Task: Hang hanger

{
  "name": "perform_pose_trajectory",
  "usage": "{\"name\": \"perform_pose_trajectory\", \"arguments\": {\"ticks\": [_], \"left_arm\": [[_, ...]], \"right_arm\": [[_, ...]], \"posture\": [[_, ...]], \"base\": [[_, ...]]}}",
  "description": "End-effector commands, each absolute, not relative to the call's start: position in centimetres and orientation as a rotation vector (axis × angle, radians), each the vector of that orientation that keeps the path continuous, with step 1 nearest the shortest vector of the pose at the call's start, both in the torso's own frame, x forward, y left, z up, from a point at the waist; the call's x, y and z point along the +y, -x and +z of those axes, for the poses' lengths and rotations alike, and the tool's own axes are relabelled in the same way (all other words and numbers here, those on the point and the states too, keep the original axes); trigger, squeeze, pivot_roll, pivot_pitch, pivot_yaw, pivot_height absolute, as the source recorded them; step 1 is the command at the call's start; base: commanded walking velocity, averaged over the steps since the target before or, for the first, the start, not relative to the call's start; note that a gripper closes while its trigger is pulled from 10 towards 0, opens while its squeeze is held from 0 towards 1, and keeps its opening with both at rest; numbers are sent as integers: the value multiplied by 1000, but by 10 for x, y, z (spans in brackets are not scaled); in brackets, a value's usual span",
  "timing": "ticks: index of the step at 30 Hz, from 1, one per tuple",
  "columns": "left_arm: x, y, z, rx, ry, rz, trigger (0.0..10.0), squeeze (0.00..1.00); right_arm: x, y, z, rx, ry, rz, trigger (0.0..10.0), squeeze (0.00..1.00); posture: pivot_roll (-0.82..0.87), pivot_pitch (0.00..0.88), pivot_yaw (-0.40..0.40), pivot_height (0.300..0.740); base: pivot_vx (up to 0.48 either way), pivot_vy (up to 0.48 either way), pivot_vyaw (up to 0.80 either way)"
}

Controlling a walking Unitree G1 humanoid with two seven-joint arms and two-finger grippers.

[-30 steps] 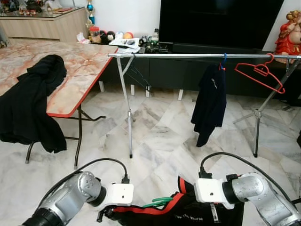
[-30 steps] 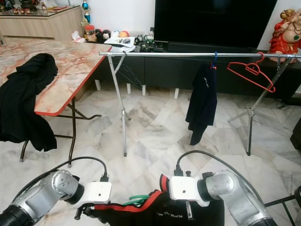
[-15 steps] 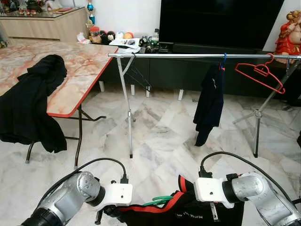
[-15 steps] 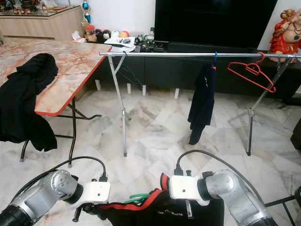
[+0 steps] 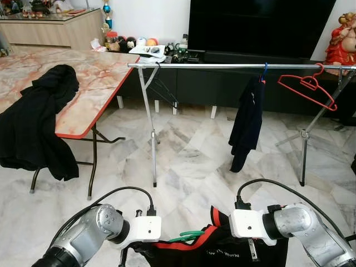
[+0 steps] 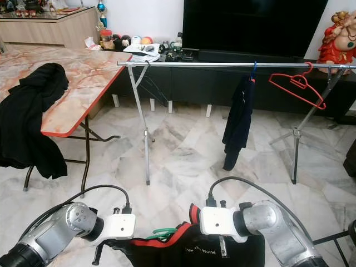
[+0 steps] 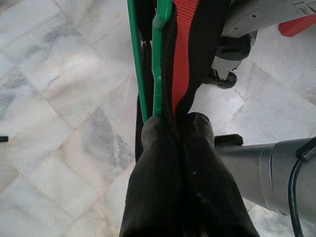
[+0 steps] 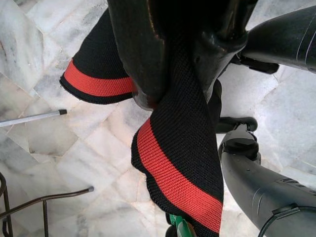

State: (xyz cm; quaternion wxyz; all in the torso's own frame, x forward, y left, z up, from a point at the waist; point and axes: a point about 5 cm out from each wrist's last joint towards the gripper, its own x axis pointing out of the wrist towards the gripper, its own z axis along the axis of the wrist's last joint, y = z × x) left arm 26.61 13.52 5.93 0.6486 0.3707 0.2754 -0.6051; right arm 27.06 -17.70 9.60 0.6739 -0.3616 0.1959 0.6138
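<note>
— From the head views, what's new? 
— Not much: the left end effector (image 5: 127, 257) has drifted a little inward compared with a second ago. The rail (image 5: 222, 65) sits in the same place, well away across the floor, so I'd say the carry hasn't really advanced.

— Where's the hanger? 
— The green hanger (image 5: 191, 237) is low between the two arms, inside the black garment with red trim (image 5: 222, 253). Its long axis runs roughly left to right, the arms toward the left end effector.

— And the left wrist view? 
— Fingers (image 7: 158, 173) pressed together, pinching the garment's red-striped edge, with the green hanger arm just beside them.

— Right wrist view? 
— The right end effector (image 8: 173, 74) is clamped on the garment's knitted band; a bit of green hanger peeks out below.

— Anything already hanging? 
— A dark jacket (image 5: 247, 122) and a red hanger (image 5: 306, 86) on the rail.
</note>
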Motion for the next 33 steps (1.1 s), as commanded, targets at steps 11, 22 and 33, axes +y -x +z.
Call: {"name": "perform_pose_trajectory", "arguments": {"ticks": [11, 22, 33], "left_arm": [[141, -279, 65, 557, -861, -1259, 0, 0], [169, -300, 62, 542, -978, -1022, 0, 0], [189, -286, 44, 682, -993, -1037, 0, 0]], "right_arm": [[-173, -278, 106, 391, 809, 1353, 10000, 0], [-177, -280, 115, 341, 721, 1288, 10000, 0], [-187, -278, 144, 165, 373, 1167, 10000, 0]], "posture": [[-42, 0, -19, 740], [-35, 0, -5, 740], [-31, 0, -12, 740]], "base": [[0, 0, 0], [0, 0, 0], [0, 0, 0]]}}
